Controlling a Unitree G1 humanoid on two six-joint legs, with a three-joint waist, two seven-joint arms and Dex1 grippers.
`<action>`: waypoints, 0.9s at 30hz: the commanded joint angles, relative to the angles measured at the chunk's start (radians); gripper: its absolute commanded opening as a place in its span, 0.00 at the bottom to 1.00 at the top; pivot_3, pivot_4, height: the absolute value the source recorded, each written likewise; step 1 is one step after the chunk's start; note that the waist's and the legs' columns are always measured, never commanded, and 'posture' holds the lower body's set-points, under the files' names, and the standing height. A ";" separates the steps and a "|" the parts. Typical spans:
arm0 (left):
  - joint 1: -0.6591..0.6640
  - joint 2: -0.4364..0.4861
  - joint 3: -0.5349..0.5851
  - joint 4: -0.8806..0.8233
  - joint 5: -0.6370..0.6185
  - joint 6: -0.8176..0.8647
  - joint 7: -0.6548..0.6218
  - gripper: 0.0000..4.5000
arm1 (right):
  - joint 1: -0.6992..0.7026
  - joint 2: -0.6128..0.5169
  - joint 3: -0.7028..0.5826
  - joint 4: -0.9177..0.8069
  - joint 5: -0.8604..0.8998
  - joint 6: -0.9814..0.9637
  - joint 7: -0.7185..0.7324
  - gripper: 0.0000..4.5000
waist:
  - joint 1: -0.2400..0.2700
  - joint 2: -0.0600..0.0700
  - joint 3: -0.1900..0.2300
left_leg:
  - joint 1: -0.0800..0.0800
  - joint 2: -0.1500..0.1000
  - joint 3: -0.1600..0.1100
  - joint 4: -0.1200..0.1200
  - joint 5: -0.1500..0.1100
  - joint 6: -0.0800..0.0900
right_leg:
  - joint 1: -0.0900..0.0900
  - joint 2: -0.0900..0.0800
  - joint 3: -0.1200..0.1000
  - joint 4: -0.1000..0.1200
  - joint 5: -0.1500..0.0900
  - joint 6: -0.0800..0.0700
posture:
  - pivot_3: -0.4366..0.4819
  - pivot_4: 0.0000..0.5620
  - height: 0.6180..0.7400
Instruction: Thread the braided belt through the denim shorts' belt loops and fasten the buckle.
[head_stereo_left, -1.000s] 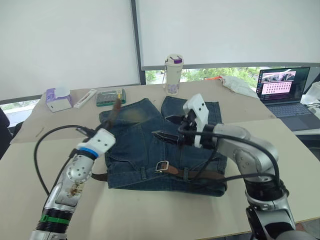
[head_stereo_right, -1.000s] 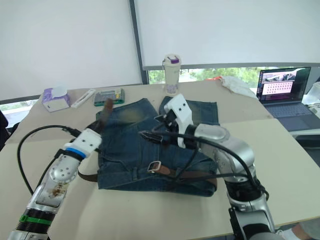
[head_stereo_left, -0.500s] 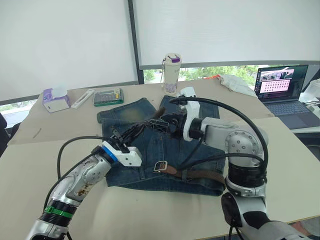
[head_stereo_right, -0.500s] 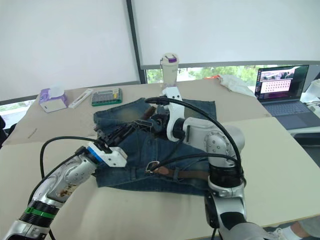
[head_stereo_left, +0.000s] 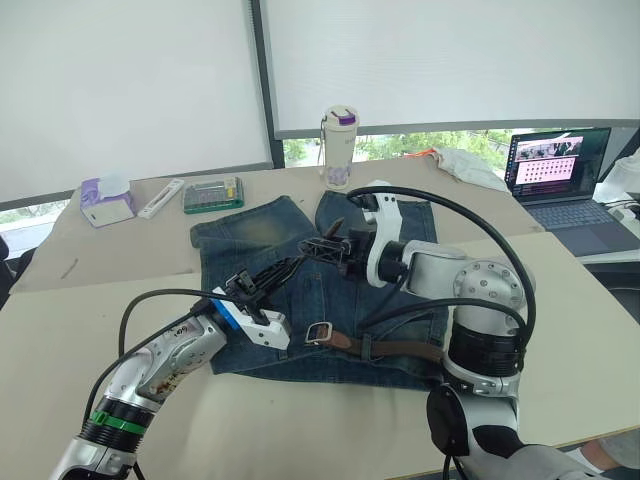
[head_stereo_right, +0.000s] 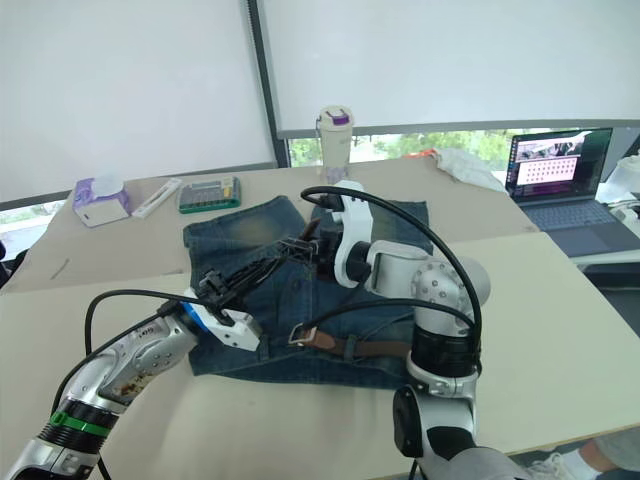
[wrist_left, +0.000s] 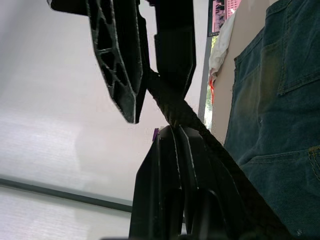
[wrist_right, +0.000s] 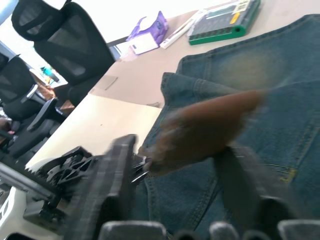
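Note:
The denim shorts lie flat on the table, waistband toward me. The braided belt runs along that waistband under a belt loop, and the silver buckle rests at mid-waistband. The belt's free end rises off the shorts. My left gripper is shut on this strap, above the shorts' left half. My right gripper meets it from the right, and its fingers stand close on both sides of the worn reddish tip.
At the table's far side stand a white bottle, a green box, a white bar and a purple tissue box. A laptop and a white cloth sit at the far right. Black cables loop off both arms.
My left arm swung toward the middle with the belt's end. The right gripper turned to face it and closed in around the belt's tip.

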 joint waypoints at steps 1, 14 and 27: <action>0.001 0.005 0.007 -0.029 0.028 -0.018 0.036 0.00 | -0.016 0.006 -0.001 -0.025 0.020 0.009 0.000 0.22 | -0.001 0.000 0.000 | 0.000 0.000 0.000 0.000 0.000 0.000 | 0.000 0.000 0.000 0.000 0.000 0.000 | 0.48 0.27 1.00; 0.217 0.022 0.163 -0.121 -0.801 0.338 -0.394 0.58 | 0.045 -0.038 -0.013 -0.068 0.013 0.005 -0.019 0.00 | -0.016 0.003 0.000 | 0.000 0.001 0.000 0.000 -0.001 0.002 | 0.000 0.000 0.000 0.000 0.000 0.000 | 0.48 0.27 1.00; -0.006 0.092 0.530 0.089 -1.493 1.158 -0.576 0.99 | 0.062 -0.021 -0.028 -0.093 0.033 -0.051 -0.009 0.00 | -0.025 0.004 0.000 | 0.001 0.000 -0.003 0.001 0.000 0.001 | 0.002 0.001 -0.005 0.000 0.000 0.000 | 0.48 0.27 1.00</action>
